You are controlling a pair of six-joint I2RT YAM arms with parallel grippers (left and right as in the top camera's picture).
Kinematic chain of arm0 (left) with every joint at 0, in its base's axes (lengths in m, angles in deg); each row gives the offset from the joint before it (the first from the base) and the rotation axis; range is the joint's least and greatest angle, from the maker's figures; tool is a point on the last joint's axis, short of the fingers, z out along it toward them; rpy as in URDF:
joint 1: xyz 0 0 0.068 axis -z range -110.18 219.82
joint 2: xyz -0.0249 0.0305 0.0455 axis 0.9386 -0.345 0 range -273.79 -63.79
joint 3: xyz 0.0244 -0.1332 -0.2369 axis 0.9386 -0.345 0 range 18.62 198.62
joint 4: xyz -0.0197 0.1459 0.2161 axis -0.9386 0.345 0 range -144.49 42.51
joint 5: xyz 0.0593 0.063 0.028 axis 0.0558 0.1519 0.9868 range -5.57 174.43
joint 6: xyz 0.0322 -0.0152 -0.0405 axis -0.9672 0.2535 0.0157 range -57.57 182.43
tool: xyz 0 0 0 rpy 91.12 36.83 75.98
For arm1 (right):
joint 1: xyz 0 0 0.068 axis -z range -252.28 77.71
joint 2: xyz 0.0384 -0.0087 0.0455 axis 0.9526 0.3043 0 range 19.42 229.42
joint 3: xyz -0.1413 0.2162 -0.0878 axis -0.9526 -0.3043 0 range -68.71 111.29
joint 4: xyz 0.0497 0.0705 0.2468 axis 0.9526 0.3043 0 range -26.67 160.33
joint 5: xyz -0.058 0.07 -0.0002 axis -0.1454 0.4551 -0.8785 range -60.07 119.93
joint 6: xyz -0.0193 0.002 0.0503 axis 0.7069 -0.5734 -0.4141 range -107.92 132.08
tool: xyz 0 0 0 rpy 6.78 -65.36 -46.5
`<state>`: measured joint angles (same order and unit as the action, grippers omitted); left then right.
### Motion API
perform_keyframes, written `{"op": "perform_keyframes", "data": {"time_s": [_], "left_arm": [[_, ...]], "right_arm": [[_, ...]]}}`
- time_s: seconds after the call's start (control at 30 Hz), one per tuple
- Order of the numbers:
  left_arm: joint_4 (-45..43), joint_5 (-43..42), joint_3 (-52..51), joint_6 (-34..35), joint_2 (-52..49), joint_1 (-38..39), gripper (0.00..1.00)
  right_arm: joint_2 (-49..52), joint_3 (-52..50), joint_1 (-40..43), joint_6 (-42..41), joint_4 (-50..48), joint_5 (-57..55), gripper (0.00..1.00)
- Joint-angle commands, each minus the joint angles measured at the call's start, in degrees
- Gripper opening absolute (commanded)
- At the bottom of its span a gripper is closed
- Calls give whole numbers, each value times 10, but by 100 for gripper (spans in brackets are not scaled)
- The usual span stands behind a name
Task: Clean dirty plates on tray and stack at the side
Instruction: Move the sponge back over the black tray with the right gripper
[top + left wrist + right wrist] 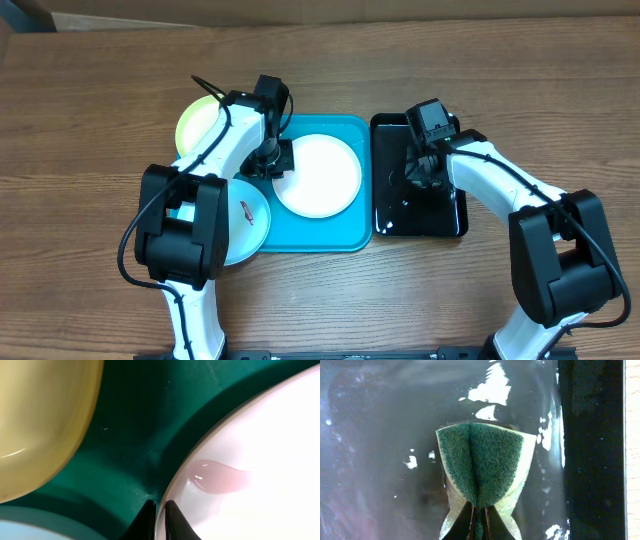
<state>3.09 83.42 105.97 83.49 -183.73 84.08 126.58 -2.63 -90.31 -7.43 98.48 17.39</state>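
The white plate (pixel 318 175) lies on the turquoise tray (pixel 345 238). My left gripper (pixel 272 163) is shut on its left rim; in the left wrist view the fingers (pixel 159 510) pinch the rim of the white plate (pixel 260 460), which bears a pale reddish smear (pixel 217 476). The yellow-green plate (pixel 198 120) sits at the tray's upper left, partly under the arm, and shows in the left wrist view (pixel 40 420). The pale blue plate (pixel 250 220), with a red smear, lies at the tray's lower left. My right gripper (pixel 420 172) is shut on a green sponge (pixel 482 462) over the black tray (pixel 445 220).
The glossy black tray is wet and stands just right of the turquoise tray. Bare wooden table (pixel 100 90) surrounds both trays. A cardboard edge runs along the far side.
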Motion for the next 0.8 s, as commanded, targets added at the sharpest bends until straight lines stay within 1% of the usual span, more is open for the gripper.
{"op": "perform_keyframes", "data": {"time_s": [0.0,0.2,0.27,0.5,0.6,0.7,0.77], "left_arm": [[0,0,-6,4,-7,6,11],[-1,0,-6,4,-7,5,12],[-1,0,-6,4,-7,6,13],[-1,0,-6,4,-7,5,14],[0,0,-6,4,-7,5,14],[-3,0,-6,4,-7,5,18],[-7,-1,-6,4,-7,5,23]], "right_arm": [[3,-9,1,-5,-3,-7,4],[2,0,1,-5,-1,-7,4],[0,24,2,-2,23,-7,4],[-25,161,2,-1,158,-3,4],[-26,191,2,0,203,11,4],[-26,192,2,0,221,17,4],[-26,192,2,0,227,17,4]]}}
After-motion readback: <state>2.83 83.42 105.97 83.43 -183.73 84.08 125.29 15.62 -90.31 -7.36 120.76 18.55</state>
